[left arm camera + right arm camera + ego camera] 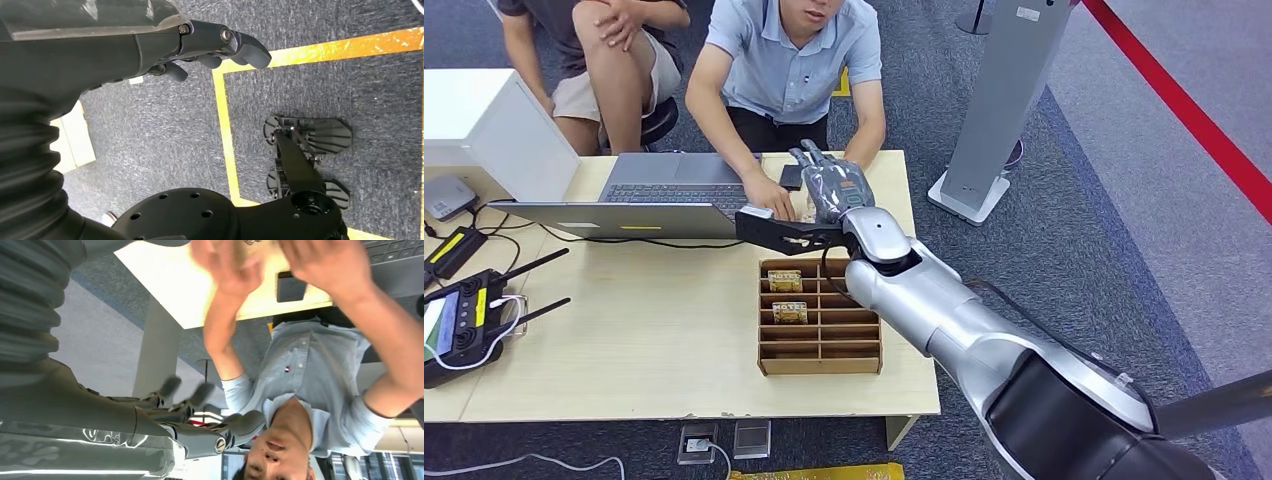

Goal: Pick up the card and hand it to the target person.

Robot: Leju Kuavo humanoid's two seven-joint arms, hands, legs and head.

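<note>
A: The right hand [836,188]?
B: Its fingers [200,392] are spread and empty, over the table [624,340].
A: The card [252,244]?
B: Apart from them, blurred, between the person's hands [325,262]. Two boxed cards [785,281] sit in the wooden organizer [819,362].
A: The left hand [210,45]?
B: Loose, holding nothing.

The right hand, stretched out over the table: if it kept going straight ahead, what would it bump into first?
Probably the seated person: the right hand points across the table's far edge toward their forearms and chest. Depth is hard to judge.
</note>
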